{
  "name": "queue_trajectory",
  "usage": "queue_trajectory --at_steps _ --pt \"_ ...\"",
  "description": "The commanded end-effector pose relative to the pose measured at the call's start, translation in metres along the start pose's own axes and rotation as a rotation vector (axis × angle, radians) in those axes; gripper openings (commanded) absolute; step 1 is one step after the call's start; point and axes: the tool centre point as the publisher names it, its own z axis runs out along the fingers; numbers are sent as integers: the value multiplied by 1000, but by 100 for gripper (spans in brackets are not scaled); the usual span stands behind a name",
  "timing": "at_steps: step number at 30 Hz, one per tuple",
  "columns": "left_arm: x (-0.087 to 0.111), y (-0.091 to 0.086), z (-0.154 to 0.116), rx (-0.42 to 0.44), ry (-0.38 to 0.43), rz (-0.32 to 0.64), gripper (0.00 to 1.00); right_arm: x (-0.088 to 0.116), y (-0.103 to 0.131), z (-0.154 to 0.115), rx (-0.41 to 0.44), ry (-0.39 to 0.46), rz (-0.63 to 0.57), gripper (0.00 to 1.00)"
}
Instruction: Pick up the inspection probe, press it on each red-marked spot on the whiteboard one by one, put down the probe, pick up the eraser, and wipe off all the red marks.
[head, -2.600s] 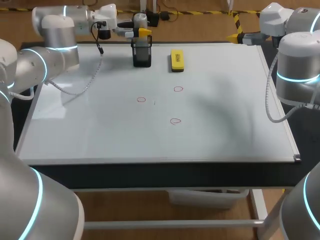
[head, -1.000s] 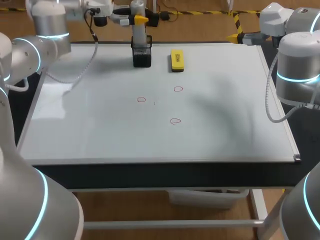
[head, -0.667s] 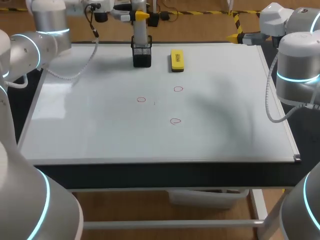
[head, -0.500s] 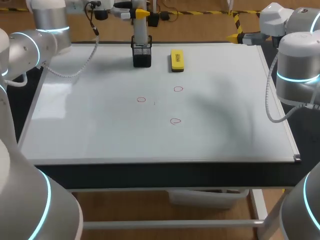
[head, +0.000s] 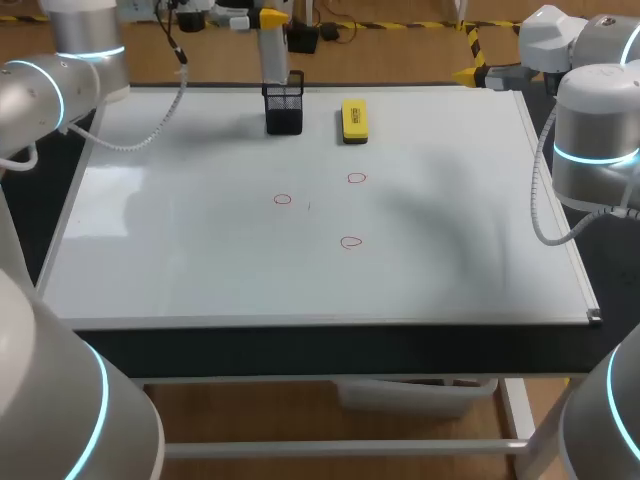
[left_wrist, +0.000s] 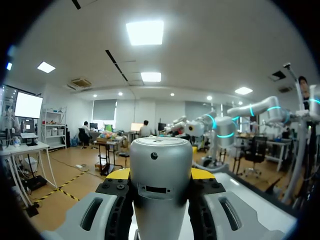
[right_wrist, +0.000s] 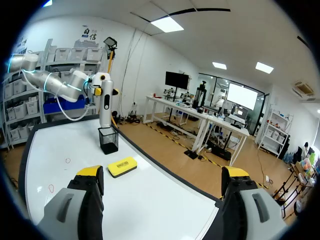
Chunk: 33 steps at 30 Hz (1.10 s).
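The left gripper (left_wrist: 160, 174) is clamped on the inspection probe (head: 272, 58), a silver cylinder held upright between its 2 yellow-tipped fingers (left_wrist: 202, 173), at the far edge of the whiteboard (head: 450, 200). The probe hangs straight above the black mesh holder (head: 284, 112), which stands on the board's far side, left of centre; the probe's lower end sits at the holder's mouth, and I cannot tell whether it is clear of the rim. The left arm (head: 60, 70) comes in from the far left corner. Just right of the holder, apart from it, the yellow eraser (head: 354, 119) lies flat on the board. 3 small red rings are drawn near the board's middle: the left mark (head: 282, 199), the far mark (head: 357, 178) to its right, and the near mark (head: 350, 242) closest to the front edge. The right gripper (right_wrist: 162, 172) is released, its fingers spread wide with nothing between them, off by the board's far right corner and well apart from the eraser and holder. The right arm (head: 595, 130) stands at the right edge.
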Motion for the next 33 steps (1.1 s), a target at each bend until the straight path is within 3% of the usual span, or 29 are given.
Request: queue_trajectory --at_steps 1,33 --pt "19 -9 -13 -19 -146 8 0 0 0 0 2 1 0 100" --pt "50 3 -131 -47 -405 42 0 0 0 0 2 1 0 100"
